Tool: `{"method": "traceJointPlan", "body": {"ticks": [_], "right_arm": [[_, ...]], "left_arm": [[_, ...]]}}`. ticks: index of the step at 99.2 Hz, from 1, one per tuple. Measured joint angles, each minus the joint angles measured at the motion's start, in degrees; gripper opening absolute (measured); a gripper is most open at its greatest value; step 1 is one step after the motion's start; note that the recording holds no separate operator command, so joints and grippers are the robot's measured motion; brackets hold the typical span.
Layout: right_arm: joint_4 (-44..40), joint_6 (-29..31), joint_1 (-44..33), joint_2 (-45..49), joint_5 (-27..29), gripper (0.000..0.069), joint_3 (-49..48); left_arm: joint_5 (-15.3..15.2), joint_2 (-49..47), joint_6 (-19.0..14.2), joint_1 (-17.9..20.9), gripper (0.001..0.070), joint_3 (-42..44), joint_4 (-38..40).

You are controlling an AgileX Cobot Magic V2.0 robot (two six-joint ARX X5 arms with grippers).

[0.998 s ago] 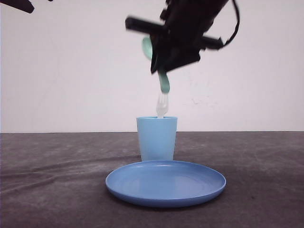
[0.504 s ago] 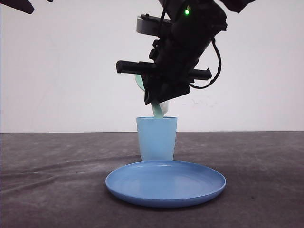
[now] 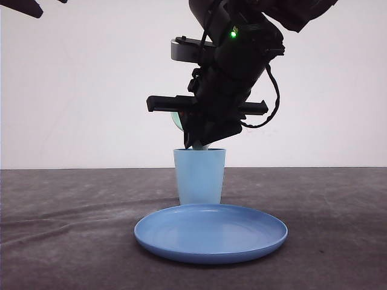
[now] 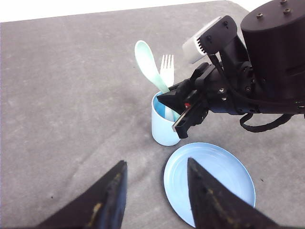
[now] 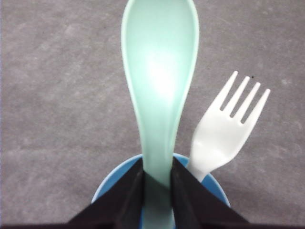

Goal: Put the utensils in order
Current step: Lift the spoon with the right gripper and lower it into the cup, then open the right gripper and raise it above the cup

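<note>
Pinching spoon (image 5: 159, 90) handle: right claw (image 5: 157, 183) clamped on narrow neck, bowl up, lower end inside cup (image 4: 164, 126). Spoon light, stiff plastic, likely slick; neck is fair hold. Fork (image 5: 224, 131) stands in same cup, tines up, just beside spoon. Plate (image 3: 210, 232) in front on surface (image 3: 60, 229). Left claw (image 4: 152, 200) spread apart, holding nothing. No readable labels or writing.

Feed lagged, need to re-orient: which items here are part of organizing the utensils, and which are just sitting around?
In the job:
- mint-green spoon, clamped in the right gripper
- white fork, standing in the light blue cup

Just lying about:
- round blue plate
</note>
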Motion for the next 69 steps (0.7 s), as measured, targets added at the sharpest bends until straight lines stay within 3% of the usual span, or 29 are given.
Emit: {"method": "traceJointPlan", "body": {"ticks": [9,17,47,63,69], "right_arm": [[0.0,0.0,0.0,0.0,0.0,0.0232,0.0],[-0.7,0.2,0.2,-0.1,0.0,0.0273,0.0],[-5.6,0.3,0.3,-9.4,0.0,0.0289,0.0],[-12.3,0.4,1.1,-17.2,-0.8,0.0291,0.0],[-15.6,0.4,1.8,-20.3,-2.2,0.0326,0.0]], "left_arm": [[0.0,0.0,0.0,0.0,0.0229,0.0,0.0],[0.0,0.0,0.0,0.0,0.0229,0.0,0.0],[0.0,0.0,0.0,0.0,0.0229,0.0,0.0],[0.0,0.0,0.0,0.0,0.0229,0.0,0.0],[0.0,0.0,0.0,0.0,0.0229,0.0,0.0]]}}
